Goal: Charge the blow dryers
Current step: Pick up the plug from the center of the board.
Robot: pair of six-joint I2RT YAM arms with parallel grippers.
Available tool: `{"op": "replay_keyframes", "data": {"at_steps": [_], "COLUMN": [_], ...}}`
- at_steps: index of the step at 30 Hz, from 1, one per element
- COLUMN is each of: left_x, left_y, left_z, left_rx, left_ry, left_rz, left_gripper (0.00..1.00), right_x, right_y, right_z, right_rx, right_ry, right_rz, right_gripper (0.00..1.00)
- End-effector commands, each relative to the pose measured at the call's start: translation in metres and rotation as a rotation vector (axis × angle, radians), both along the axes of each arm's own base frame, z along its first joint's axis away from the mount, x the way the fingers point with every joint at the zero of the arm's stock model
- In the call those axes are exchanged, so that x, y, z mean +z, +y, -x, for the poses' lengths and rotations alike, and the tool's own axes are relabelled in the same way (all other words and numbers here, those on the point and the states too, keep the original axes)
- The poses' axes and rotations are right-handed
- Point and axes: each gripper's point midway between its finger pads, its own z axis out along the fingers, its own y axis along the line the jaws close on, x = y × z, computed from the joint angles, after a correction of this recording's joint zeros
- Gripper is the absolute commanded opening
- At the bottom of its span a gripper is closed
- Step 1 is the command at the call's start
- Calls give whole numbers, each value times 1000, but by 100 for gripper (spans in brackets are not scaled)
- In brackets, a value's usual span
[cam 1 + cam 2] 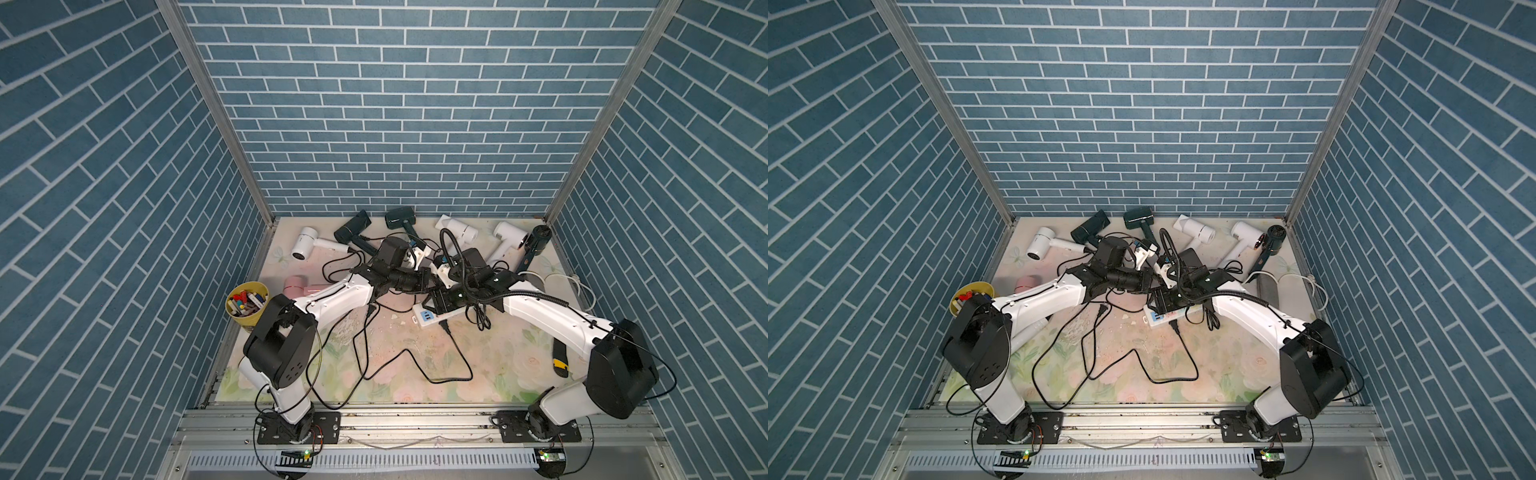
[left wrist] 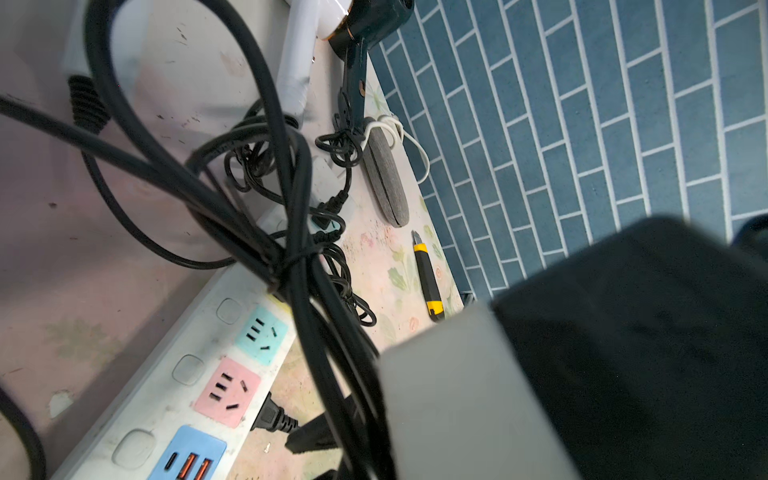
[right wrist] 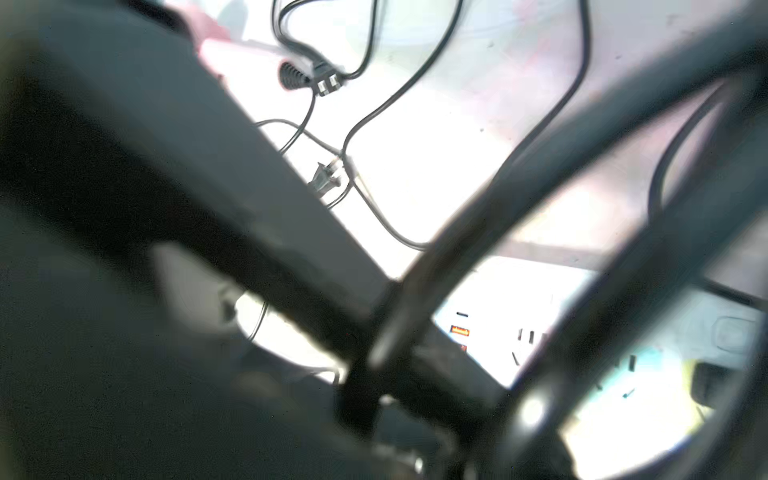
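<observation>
Several blow dryers lie along the back of the table in both top views: a white one [image 1: 305,245], two dark ones [image 1: 353,228] [image 1: 401,218], two more white ones [image 1: 457,228] [image 1: 507,237] and a dark one [image 1: 538,241]. A pink one [image 1: 297,286] lies half under my left arm. Both grippers meet over the white power strip [image 1: 430,318]. My left gripper [image 1: 428,282] is shut, and a tied bundle of black cord [image 2: 291,266] runs down into its jaws above the strip's sockets [image 2: 166,395]. My right gripper [image 1: 442,299] hangs close by. Its wrist view is blurred, so its jaws do not show.
Loose black cords and plugs [image 1: 446,328] sprawl over the floral mat. A yellow cup of pens [image 1: 246,305] stands at the left edge. On the right lie a yellow-and-black utility knife [image 1: 560,357], a grey fuzzy roll [image 2: 386,178] and a white cable [image 1: 573,282]. Blue brick walls close three sides.
</observation>
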Motion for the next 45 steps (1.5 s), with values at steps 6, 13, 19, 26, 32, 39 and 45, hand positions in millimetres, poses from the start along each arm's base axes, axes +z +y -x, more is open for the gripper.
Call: {"op": "replay_keyframes", "data": {"at_steps": [6, 13, 19, 26, 32, 39, 45], "left_x": [11, 7, 4, 4, 7, 18, 21], "left_y": [-7, -10, -12, -12, -9, 19, 55], "left_z": [7, 6, 4, 2, 1, -5, -2], "left_rx": [-104, -117, -118, -116, -87, 40, 172], "left_ry": [-34, -19, -14, -11, -25, -69, -149], "left_rz": [41, 40, 37, 38, 27, -16, -94], "left_gripper": [0, 0, 0, 0, 27, 72, 97], "right_x": [17, 11, 6, -1, -8, -18, -21], "right_y": [-10, -7, -6, -7, -15, -42, -66], "right_z": [11, 20, 25, 25, 10, -23, -49], "right_rx": [48, 96, 120, 120, 57, -104, -219], "right_ry": [49, 95, 124, 136, 71, -113, -270], "right_rz": [-30, -37, -35, -17, 32, 143, 243], "right_gripper": [51, 36, 30, 11, 0, 0, 0]}}
